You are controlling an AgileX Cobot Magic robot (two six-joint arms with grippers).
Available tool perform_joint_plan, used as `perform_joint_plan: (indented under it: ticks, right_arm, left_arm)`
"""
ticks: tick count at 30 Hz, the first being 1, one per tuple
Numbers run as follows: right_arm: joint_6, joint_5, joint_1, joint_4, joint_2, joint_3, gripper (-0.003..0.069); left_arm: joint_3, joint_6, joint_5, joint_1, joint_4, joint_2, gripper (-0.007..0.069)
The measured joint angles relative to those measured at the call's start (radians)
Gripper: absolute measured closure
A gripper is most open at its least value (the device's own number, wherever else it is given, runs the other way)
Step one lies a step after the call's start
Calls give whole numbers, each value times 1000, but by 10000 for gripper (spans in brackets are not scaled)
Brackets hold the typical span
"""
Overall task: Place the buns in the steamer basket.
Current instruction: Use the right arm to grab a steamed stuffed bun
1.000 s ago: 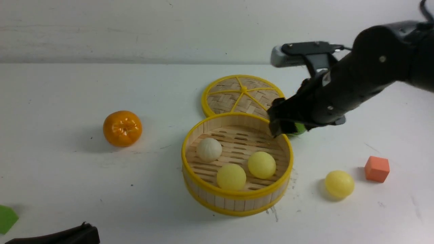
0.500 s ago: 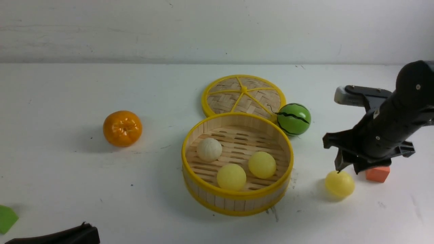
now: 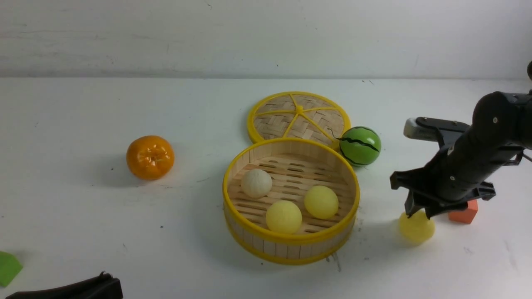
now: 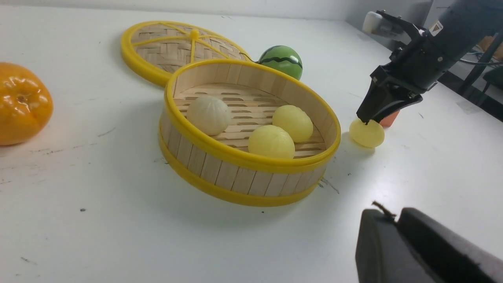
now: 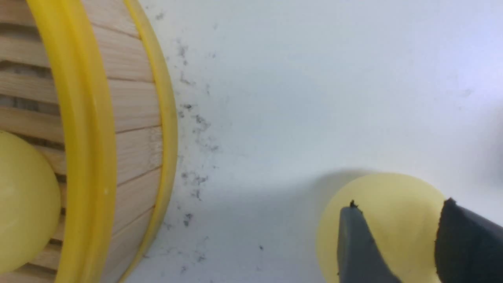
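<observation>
orange cube (image 3: 463,215) half hidden behind right claw (image 3: 417,212), green piece (image 3: 8,268) cropped, left claw (image 4: 397,220) perhaps closed

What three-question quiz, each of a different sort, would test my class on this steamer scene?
1. How many small round buns lie inside the round wooden steamer basket?
2. True or false: the green striped watermelon ball sits in the basket.
3. Which does the right tool reach for: A) the glossy orange fruit, B) the pale yellow bun on the white table, C) the flat woven lid?

Key: 1. three; 2. false; 3. B
</observation>
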Motion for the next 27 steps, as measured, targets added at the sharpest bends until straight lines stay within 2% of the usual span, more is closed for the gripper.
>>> perform_joint_plan:
  ticks: [16,20,27]
  right_arm:
    - [-1,35,0,-18,-5,0,400]
    - [-5,35,0,-22,10,0,446]
    - [-52,27,0,-26,15,0,617]
  left_arm:
    - [0,0,0,0,0,0,567]
    - [0,0,0,0,0,0,567]
    - [0,0,0,0,0,0,559]
